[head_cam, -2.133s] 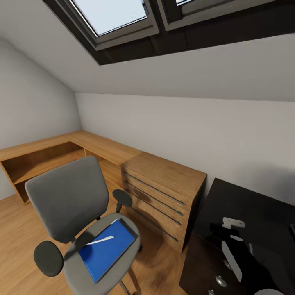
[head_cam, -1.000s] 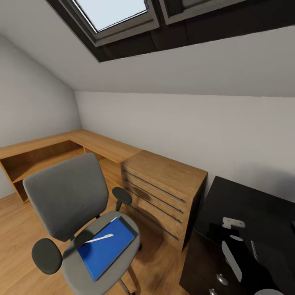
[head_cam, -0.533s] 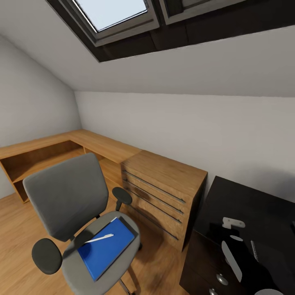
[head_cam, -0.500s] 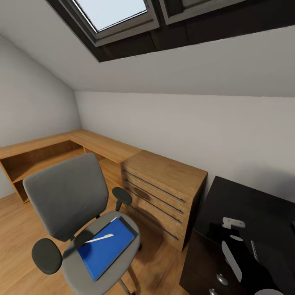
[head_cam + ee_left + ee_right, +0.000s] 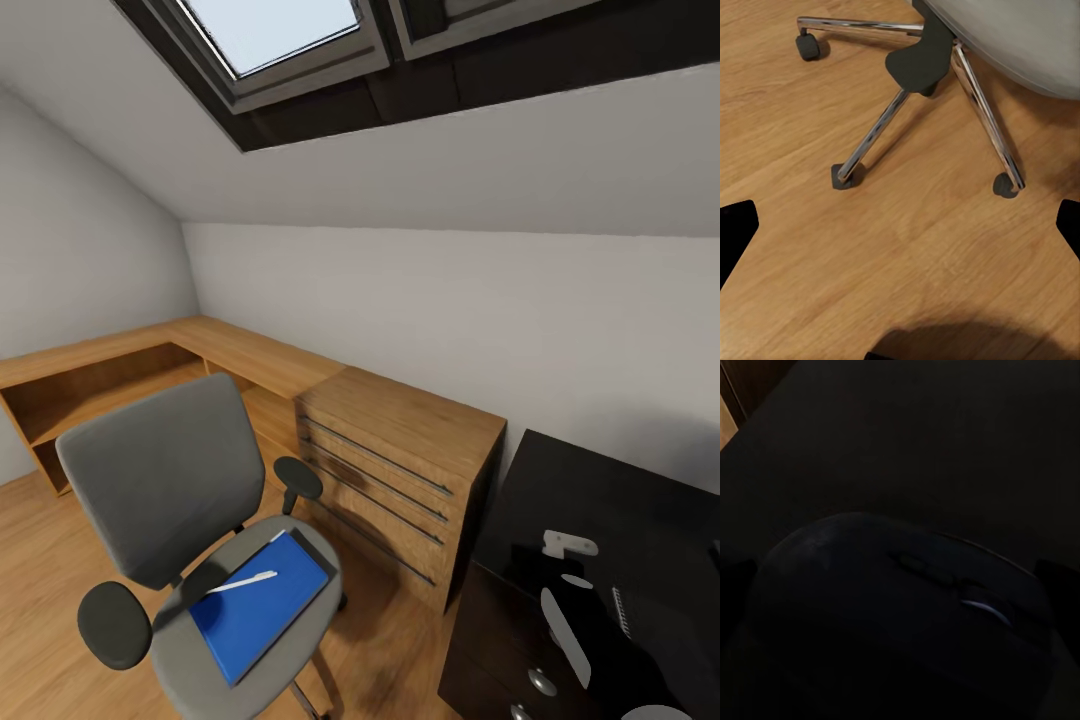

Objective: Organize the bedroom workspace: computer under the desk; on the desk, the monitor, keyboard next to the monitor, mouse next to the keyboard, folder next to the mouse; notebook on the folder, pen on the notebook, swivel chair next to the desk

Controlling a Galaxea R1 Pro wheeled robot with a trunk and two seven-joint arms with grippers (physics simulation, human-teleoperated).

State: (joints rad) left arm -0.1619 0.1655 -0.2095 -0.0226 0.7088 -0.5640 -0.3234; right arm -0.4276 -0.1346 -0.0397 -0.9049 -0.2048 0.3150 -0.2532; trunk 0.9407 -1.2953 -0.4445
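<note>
The grey swivel chair (image 5: 165, 475) stands at the lower left of the head view. On its seat lies the blue folder (image 5: 255, 610) with the whitish pen (image 5: 243, 583) across it; a dark edge, perhaps the notebook (image 5: 312, 548), peeks from beneath. The black desk (image 5: 600, 490) is at the lower right. My left gripper (image 5: 900, 232) hangs open above the wood floor by the chair's chrome base (image 5: 877, 135). Over the desk, my right gripper (image 5: 900, 585) is open around a black mouse (image 5: 892, 607). The computer and monitor are out of view.
A wooden chest of drawers (image 5: 400, 460) stands between chair and desk, against the white wall. Low wooden shelving (image 5: 120, 370) runs along the left corner. A sloped ceiling with a skylight (image 5: 270, 30) is overhead. Desk drawers with silver knobs (image 5: 540, 683) face the chair.
The whole head picture shifted slightly about two seconds ago, so the camera moved. Nothing has visibly moved in the last second.
</note>
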